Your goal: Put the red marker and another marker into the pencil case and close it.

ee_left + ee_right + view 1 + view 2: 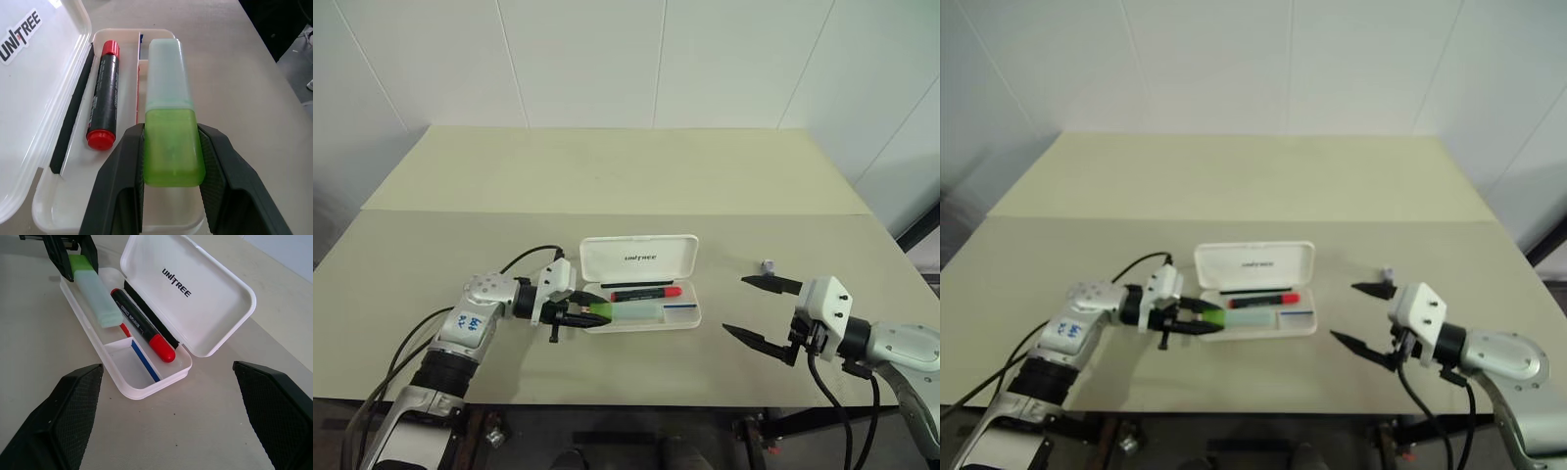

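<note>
Pale cream worktop (626,176), matte and evenly lit, made of two slabs meeting at a straight seam (607,211) running side to side. Behind it, white panelled walls (607,59) with thin vertical and slanted joints, closing in at both sides. Dark floor (328,220) glimpsed past the far left edge and a dark gap (922,227) at the far right. Below the near edge, black frame parts (783,426) in shadow. Soft, diffuse light, faint shadows.
</note>
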